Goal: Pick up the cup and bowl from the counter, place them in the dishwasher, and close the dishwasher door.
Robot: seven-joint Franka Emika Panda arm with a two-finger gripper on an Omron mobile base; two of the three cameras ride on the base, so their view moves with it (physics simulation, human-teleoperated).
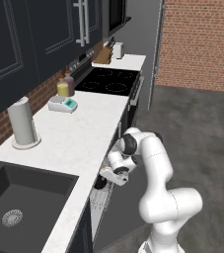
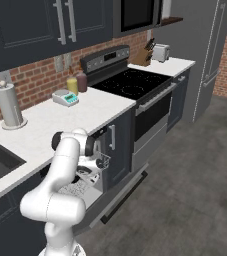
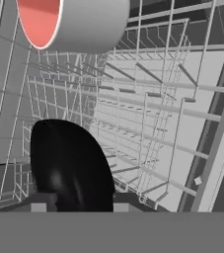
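The dishwasher's silver wire rack [image 3: 182, 113] is pulled out under the counter [image 1: 84, 133] over the lowered dishwasher door [image 2: 122, 197]. The cup [image 3: 79, 24], whitish with a red inside, stands upright in the rack, close to the hand. The black bowl [image 3: 69, 163] stands on edge in the rack close to the camera, between my fingertips [image 3: 44, 202]. My gripper [image 3: 84, 202] has its jaws apart on either side of the bowl. From the base, the arm bends down to the rack [image 1: 99, 200], with the bowl [image 1: 100, 183] dark under the hand.
A paper-towel roll [image 1: 22, 123], a small scale [image 1: 62, 104] and two bottles [image 1: 65, 85] stand on the counter. The sink [image 1: 19, 202] lies to the left, the black stove [image 1: 108, 81] beyond. Open grey floor [image 2: 185, 190] spreads to the right of the door.
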